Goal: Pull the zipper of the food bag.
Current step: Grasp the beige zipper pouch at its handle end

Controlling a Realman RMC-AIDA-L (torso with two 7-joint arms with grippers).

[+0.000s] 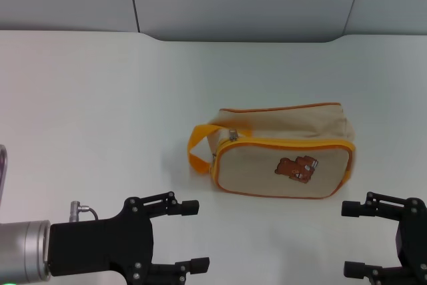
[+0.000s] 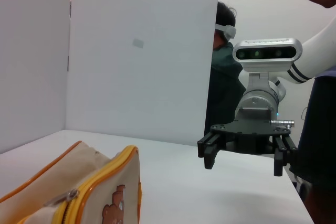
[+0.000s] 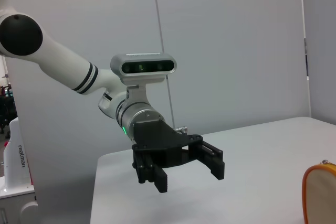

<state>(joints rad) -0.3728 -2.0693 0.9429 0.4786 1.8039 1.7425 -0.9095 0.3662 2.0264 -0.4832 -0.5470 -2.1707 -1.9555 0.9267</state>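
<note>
Looking down from the head camera, I see the boxy beige fabric food bag with orange-yellow piping (image 1: 283, 161) lying on the white table (image 1: 100, 98), right of centre, its brown bear patch (image 1: 297, 167) facing me. An orange strap loop (image 1: 200, 146) curls off its left end, and the small silver-grey metal zipper pull (image 1: 233, 135) sits at that same end of the top zip line. My left gripper (image 1: 189, 236), black and two-fingered, hangs at the near left edge with its fingers spread apart, holding nothing, just short of the bag's near left corner. My right gripper (image 1: 355, 239) sits at the near right corner, fingers likewise spread and empty, just nearer than the bag's right end.

Through the left wrist camera, I get the bag's end (image 2: 79, 187) close up, the zipper pull (image 2: 63, 197) lying along the piped edge. Beyond it, the right gripper (image 2: 245, 158) hovers above the table with fingers parted.

Through the right wrist camera, the left gripper (image 3: 189, 174) hangs released over the table, and only an orange-edged corner of the bag (image 3: 320, 192) shows.
</note>
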